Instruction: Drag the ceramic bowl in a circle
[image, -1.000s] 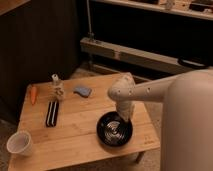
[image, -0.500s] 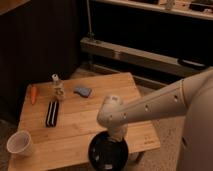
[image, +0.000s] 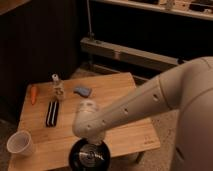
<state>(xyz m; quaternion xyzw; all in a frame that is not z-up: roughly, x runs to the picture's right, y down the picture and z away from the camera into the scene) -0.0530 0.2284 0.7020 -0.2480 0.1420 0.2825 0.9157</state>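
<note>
**Where the gripper (image: 98, 136) dips, the ceramic bowl (image: 76, 158) hangs over the tabletop's (image: 125, 107) near edge**

Because the arm's white wrist (image: 89, 125) hangs right over it, little of the gripper shows. It points straight down into the ceramic bowl with its fingers closed. Whether they nip the rim or only press on the inside cannot be told.

The glossy black bowl is at 6 o'clock, by the front of the wooden tabletop. From this view its near side reaches past the front edge.

A second ago the bowl sat at about 4 o'clock, fully on the wood, with the gripper in it. Half a second ago it was already down at the front edge. It is now a little further left, and the wrist has come round with it from 3 o'clock towards 6. Nothing else on the tabletop has shifted.

Outward from the bowl:
- One black flat bar (image: 51, 113) lies at 9 o'clock, long side running front to back.
- One white plastic cup (image: 19, 144) stands upright at 8 o'clock near the front left corner, well apart from the bowl.
- One blue-grey pad (image: 82, 91) lies at 12 o'clock.
- One small pale bottle (image: 58, 89) stands just left of the pad.
- One orange carrot (image: 33, 93) lies at 10 o'clock near the left edge.

That makes one bowl, one cup and one gripper.
</note>
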